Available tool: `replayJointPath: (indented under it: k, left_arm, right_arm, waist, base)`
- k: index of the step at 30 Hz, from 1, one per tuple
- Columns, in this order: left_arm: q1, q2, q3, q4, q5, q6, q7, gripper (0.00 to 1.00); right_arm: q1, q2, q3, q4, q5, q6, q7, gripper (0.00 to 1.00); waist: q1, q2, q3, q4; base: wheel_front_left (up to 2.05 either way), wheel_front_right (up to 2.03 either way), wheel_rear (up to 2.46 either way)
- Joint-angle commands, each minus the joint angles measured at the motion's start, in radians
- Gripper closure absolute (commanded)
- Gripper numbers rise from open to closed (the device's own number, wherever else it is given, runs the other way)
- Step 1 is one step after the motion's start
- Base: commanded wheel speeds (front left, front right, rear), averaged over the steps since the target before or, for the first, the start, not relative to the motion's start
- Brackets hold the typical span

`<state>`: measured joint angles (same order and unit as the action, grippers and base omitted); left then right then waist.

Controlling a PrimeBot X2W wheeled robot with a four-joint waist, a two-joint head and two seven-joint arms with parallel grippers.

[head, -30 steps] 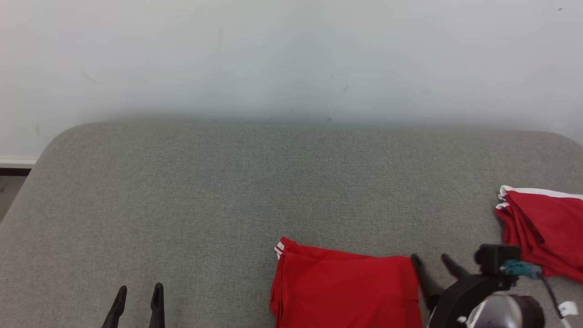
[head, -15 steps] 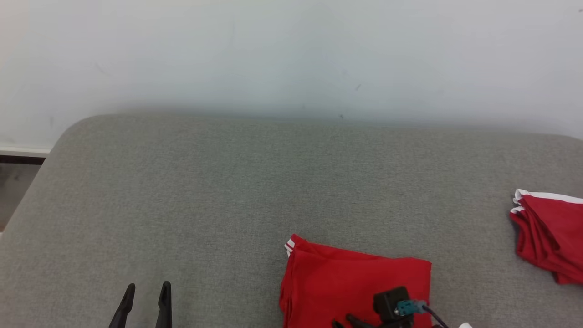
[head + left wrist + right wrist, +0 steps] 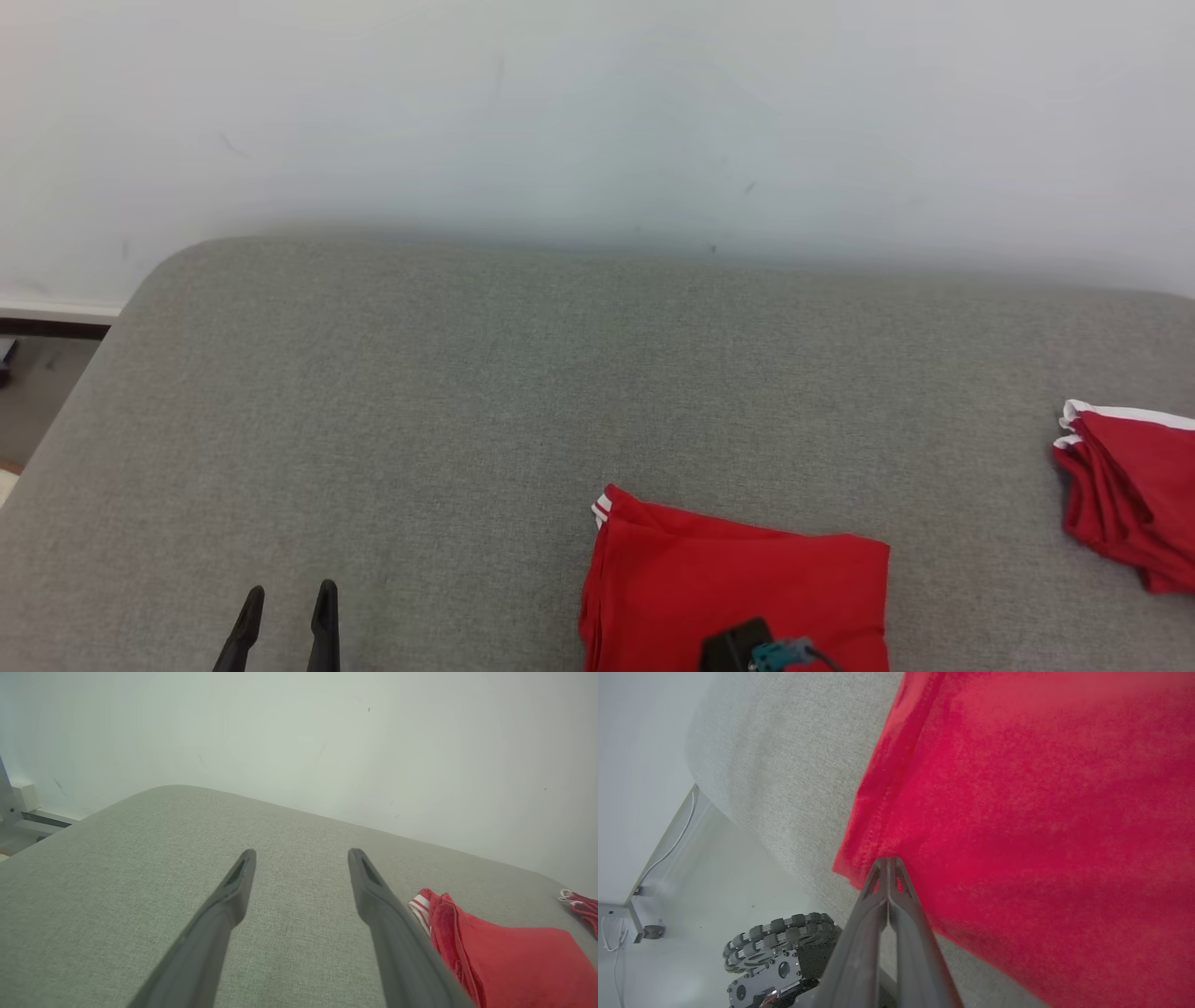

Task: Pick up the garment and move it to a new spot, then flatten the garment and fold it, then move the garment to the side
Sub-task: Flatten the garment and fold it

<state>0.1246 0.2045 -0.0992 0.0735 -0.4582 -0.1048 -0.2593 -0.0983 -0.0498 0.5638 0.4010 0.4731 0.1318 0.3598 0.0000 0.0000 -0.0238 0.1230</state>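
Observation:
The garment [image 3: 738, 583] is a folded red piece with white stripes at one corner, lying at the near edge of the grey padded surface [image 3: 523, 392]. It also appears in the left wrist view [image 3: 504, 961] and the right wrist view [image 3: 1041, 812]. My right gripper [image 3: 887, 862] has its fingers pressed together on the garment's near hem, close to a corner. In the head view its wrist mount [image 3: 747, 649] sits over the garment's near side and hides the fingers. My left gripper [image 3: 285, 602] [image 3: 301, 856] hovers open above bare padding, left of the garment.
A second folded red garment [image 3: 1130, 490] [image 3: 579, 903] lies at the right edge of the padding. A pale wall [image 3: 597, 112] stands behind the surface. Floor and the robot's wheeled base [image 3: 780, 952] lie beyond the near edge.
My right gripper swung from the garment's right side to its near edge and shut on the hem. The head camera shifted slightly. The left gripper stayed put, open.

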Motion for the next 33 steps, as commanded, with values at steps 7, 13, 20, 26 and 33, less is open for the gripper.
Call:
replayJointPath:
  k: [7,13,20,26,33]
  left_arm:
    - [0.033,-0.001,0.012,-0.009,0.004,0.008,-0.006,0.0]
    - [0.046,-0.015,0.039,-0.015,0.012,0.022,-0.006,0.0]
    - [0.043,-0.041,0.064,-0.011,0.033,0.02,-0.006,0.0]
    - [0.06,-0.049,0.082,0.0,0.062,0.015,-0.006,0.0]
    - [0.081,-0.061,0.107,0.015,0.083,0.019,-0.006,0.0]
  right_arm:
    - [0.031,-0.002,-0.146,-0.148,0.014,-0.003,-0.052,0.0]
    - [0.115,-0.001,-0.375,-0.367,-0.065,-0.003,-0.116,0.0]
    - [0.172,-0.001,-0.52,-0.467,-0.119,-0.003,-0.263,0.0]
    - [0.205,-0.001,-0.576,-0.429,-0.202,-0.003,-0.354,0.0]
    - [0.207,-0.001,-0.606,-0.358,-0.266,-0.003,-0.383,0.0]
  waist:
    - [0.0,0.0,-0.025,-0.053]
    - [0.0,0.0,-0.043,-0.101]
    - [0.0,0.0,-0.052,-0.138]
    - [0.0,0.0,-0.061,-0.15]
    - [0.0,0.0,-0.067,-0.156]
  base:
    - [0.0,0.0,0.0]
    - [0.0,0.0,0.0]
    - [0.0,0.0,0.0]
    - [0.0,0.0,0.0]
    - [0.0,0.0,0.0]
